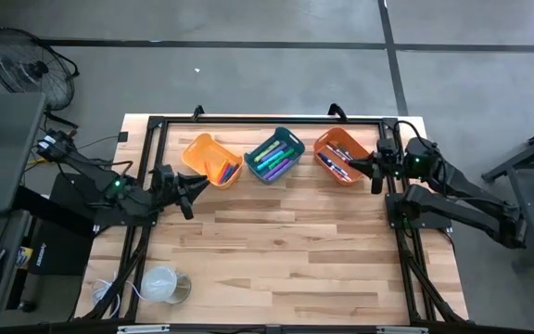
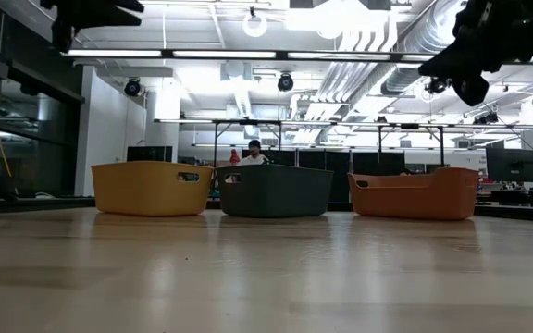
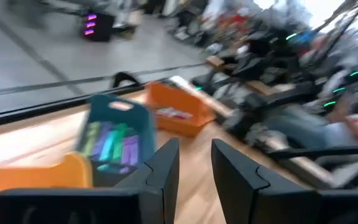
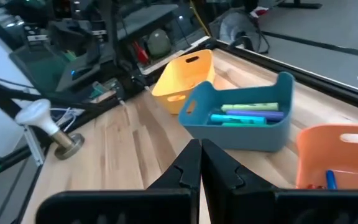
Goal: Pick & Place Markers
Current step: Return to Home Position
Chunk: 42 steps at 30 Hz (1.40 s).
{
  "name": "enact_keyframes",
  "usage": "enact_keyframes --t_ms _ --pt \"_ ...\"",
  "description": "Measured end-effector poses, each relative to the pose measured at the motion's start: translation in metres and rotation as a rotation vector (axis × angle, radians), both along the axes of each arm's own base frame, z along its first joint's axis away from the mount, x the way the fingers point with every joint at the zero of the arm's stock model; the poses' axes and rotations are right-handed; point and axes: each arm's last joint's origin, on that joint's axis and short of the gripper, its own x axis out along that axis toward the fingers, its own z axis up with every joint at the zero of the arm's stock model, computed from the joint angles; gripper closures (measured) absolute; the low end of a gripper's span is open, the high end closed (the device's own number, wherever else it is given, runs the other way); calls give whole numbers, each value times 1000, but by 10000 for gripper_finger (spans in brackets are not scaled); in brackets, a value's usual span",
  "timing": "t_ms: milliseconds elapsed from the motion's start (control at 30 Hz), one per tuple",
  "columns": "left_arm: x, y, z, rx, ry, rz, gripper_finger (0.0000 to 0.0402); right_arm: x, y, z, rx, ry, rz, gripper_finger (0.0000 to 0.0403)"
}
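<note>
**Both my grippers off the wood, markers sorted into three bins**

My left gripper point(image 1: 196, 184) hangs in the left middle of the high view, just below the yellow bin point(image 1: 200, 150) in that frame. Its fingers point(image 3: 166, 168) are spread apart with a plain gap between them, and nothing sits in that gap. My right gripper point(image 1: 358, 168) is at right of centre in the high view, just beside the right end of the orange bin point(image 1: 346, 144). I cannot tell from here whether it touches the bin's wall. Its fingers point(image 4: 188, 165) are pressed together tip to tip, gripping nothing. In the low view both my grippers show only as dark shapes in the top corners, well above the table point(image 1: 295, 250).

The markers point(image 1: 272, 158) lie inside the bins, which stand in a row across the upper middle of the table. The blue bin point(image 1: 297, 147), in the centre, holds green, blue and purple ones. The yellow bin has a few pink and red ones at its right end. The orange bin holds several, a blue one among them.

A white round thing point(image 1: 162, 285) stands at the lower left of the table.
</note>
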Motion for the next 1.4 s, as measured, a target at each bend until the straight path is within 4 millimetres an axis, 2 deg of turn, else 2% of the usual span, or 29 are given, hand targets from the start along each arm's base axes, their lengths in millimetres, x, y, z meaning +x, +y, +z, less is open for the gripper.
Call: enact_keyframes --t_ms 200,400,600,767,867,1033,1267,1400 --pt "11 18 -25 11 -134 -78 309 9 4 7 -58 -58 92 402" --pt "18 44 -35 38 -151 -115 309 20 8 10 -100 -88 167 402" --pt "20 63 -42 63 -82 -147 309 28 9 -11 -83 -212 165 402" --pt "7 72 -48 50 -183 -175 315 25 11 -26 -71 -220 78 403" --pt "-4 73 -63 43 -211 -158 329 22 11 -24 -77 -254 61 403" --pt "-21 72 -70 62 -342 -156 357 20 11 -26 -73 -238 40 403" --pt "-33 71 -90 71 -378 -156 383 20 10 -29 -58 -208 63 403" --pt "-34 71 -95 83 -323 -155 399 19 8 -30 -57 -201 47 403"
